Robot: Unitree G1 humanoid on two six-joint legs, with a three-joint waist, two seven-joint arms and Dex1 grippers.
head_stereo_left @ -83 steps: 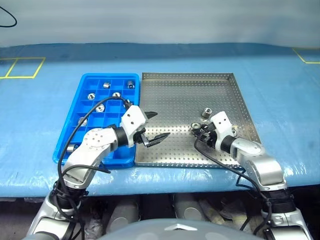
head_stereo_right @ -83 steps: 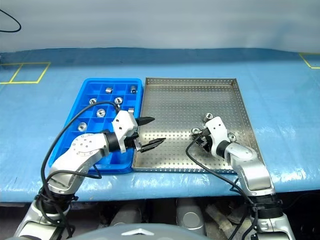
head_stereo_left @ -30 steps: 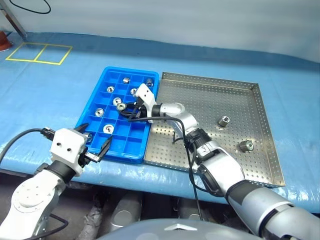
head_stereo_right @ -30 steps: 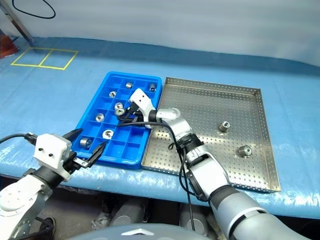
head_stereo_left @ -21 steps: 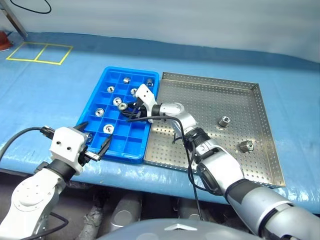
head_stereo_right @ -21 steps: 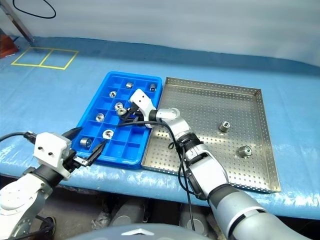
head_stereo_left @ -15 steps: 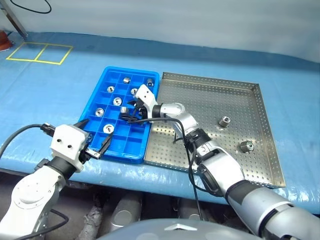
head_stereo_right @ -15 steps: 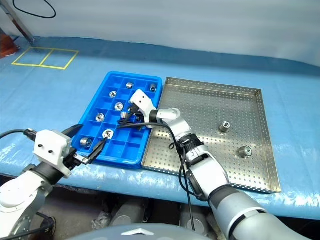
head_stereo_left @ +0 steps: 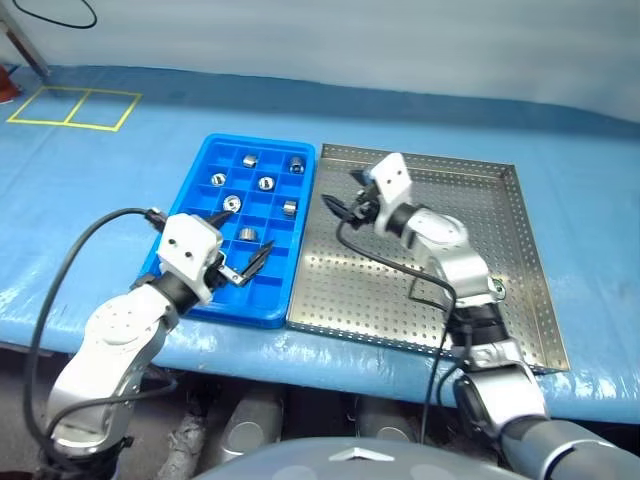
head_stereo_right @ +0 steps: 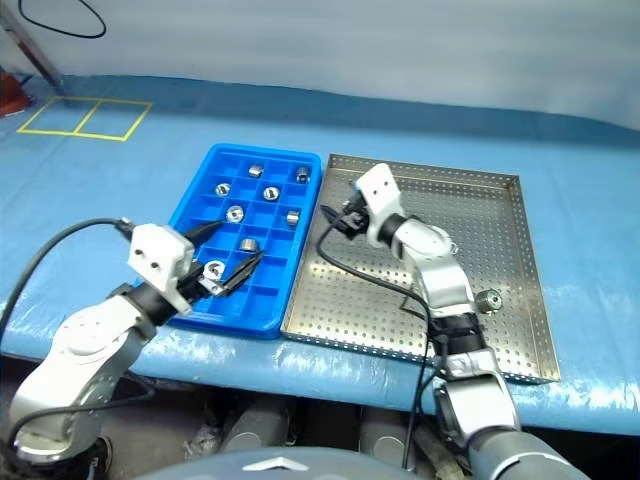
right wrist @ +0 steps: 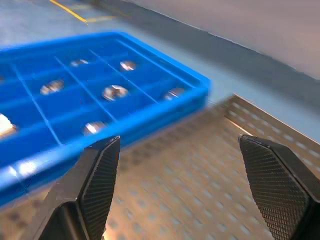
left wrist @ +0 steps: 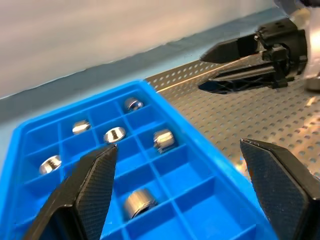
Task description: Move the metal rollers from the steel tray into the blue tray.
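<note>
several metal rollers [head_stereo_right: 235, 212] already sit in the blue tray [head_stereo_left: 240, 315], one to a compartment, mostly in its far and middle rows. one more [head_stereo_right: 488, 298] lies on the perforated floor of the steel tray [head_stereo_left: 360, 290], near its right rim and just beside the right forearm. whether the arm hides another i cannot tell.

these look like hard, dense little cylinders, probably weighty for their size. they would be stiff and not at all fragile, but smooth enough to slip or roll away under a careless pinch. the surest hold is likely across the curved outer wall, fingers straddling the roller squarely, with the squeeze centred so it does not squirt sideways.

the right gripper [right wrist: 178, 142] hangs over the left side of the steel tray, close to the blue tray's wall, its jaws spread wide and holding nothing. the left gripper [left wrist: 177, 145] hovers over the near end of the blue tray, also wide apart and empty.

the two trays lie side by side, touching or nearly so, on a blue tablecloth [head_stereo_left: 120, 180] with light wrinkles. yellow tape [head_stereo_left: 70, 105] marks squares at the far left corner. beyond is a pale plain wall [head_stereo_left: 350, 40], with a loop of black cable [head_stereo_left: 60, 20] at the far left.
</note>
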